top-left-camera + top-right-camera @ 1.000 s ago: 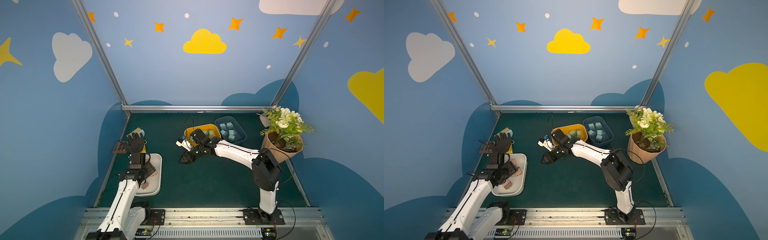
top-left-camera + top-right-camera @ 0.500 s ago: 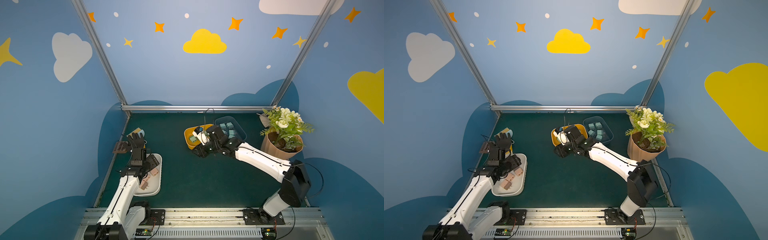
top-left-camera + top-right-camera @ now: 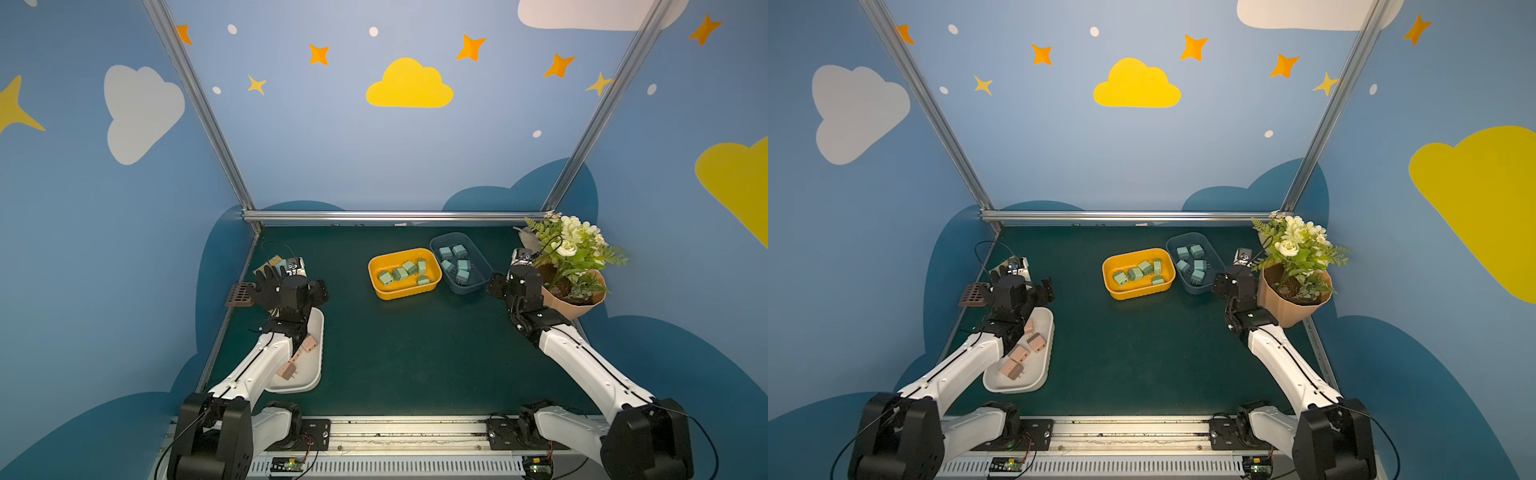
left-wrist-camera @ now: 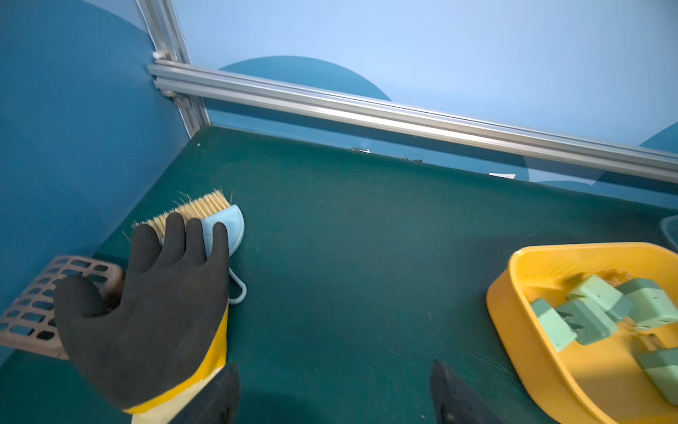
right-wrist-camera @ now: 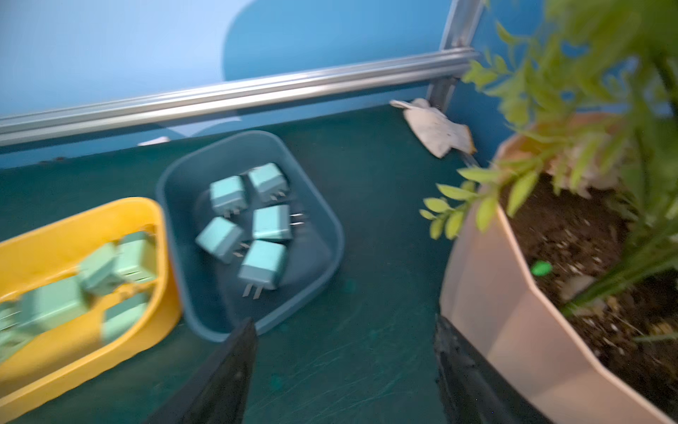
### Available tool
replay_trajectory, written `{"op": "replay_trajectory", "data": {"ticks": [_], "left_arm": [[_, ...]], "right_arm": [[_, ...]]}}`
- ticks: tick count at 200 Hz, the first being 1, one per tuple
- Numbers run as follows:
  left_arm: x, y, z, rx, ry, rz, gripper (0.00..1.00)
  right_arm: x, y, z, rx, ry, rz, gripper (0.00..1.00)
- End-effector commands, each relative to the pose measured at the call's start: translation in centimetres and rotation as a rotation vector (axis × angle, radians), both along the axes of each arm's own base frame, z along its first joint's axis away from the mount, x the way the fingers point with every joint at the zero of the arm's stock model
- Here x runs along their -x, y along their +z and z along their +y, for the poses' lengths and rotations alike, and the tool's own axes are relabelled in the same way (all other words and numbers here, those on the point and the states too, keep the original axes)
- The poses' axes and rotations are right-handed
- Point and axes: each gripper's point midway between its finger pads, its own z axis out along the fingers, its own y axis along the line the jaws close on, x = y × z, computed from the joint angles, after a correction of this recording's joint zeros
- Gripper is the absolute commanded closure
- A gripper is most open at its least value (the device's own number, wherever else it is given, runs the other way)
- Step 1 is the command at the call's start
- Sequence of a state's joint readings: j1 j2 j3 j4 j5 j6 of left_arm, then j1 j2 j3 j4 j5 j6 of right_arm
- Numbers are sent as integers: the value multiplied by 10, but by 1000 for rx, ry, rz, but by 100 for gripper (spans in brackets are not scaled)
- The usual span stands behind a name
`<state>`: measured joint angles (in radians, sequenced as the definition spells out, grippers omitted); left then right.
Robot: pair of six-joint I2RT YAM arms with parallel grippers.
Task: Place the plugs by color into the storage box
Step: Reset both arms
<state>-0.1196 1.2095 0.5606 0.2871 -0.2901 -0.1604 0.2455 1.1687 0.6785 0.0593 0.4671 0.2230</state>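
Observation:
Several light green plugs point(image 3: 400, 273) lie in the yellow box point(image 3: 405, 296) at the back middle. Beside it, several teal-blue plugs point(image 3: 459, 251) fill the dark blue box point(image 3: 467, 289). Pink plugs point(image 3: 1019, 354) rest in the white tray point(image 3: 1047, 365) at the front left. My left gripper point(image 4: 334, 389) hovers open over the mat at the tray's far end, empty. My right gripper point(image 5: 343, 352) is open and empty, between the blue box point(image 5: 323, 205) and the plant pot point(image 5: 488, 293). No plug lies loose on the mat.
A potted plant point(image 3: 569, 266) stands at the right edge, close against my right wrist. A black glove point(image 4: 154, 301), a blue brush point(image 4: 220, 224) and a brown perforated scoop point(image 4: 33, 312) sit in the back left corner. A white rag point(image 5: 434, 126) lies in the back right corner.
My right arm swung from left of the yellow box, past it, to the right beside the plant pot, and its jaws opened. The left gripper moved well forward and up over the tray's far end.

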Motion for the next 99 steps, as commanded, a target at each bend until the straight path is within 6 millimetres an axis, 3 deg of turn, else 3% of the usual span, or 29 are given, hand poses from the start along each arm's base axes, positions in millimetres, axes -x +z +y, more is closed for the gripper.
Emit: {"op": "replay_trajectory", "data": {"ticks": [1,26,46,69,85,99], "left_arm": [[-13,-1,7,-134,-14,-68,18],[-18,-6,11,-111,-13,-97,18],[-23,-17,13,-163,-40,-61,18],[-17,-49,12,-119,-57,-13,18],[-16,-57,3,-120,-113,-76,18],[-12,-62,6,-108,-100,-98,17]], "right_arm": [[-11,-1,-30,26,-129,-103,23],[-25,-32,-38,113,-133,-60,23],[-40,-31,-23,123,-40,-30,22],[-52,-29,-4,168,98,-79,22],[-47,-31,-17,209,32,-58,22],[-39,-36,-24,196,10,-31,22]]}}
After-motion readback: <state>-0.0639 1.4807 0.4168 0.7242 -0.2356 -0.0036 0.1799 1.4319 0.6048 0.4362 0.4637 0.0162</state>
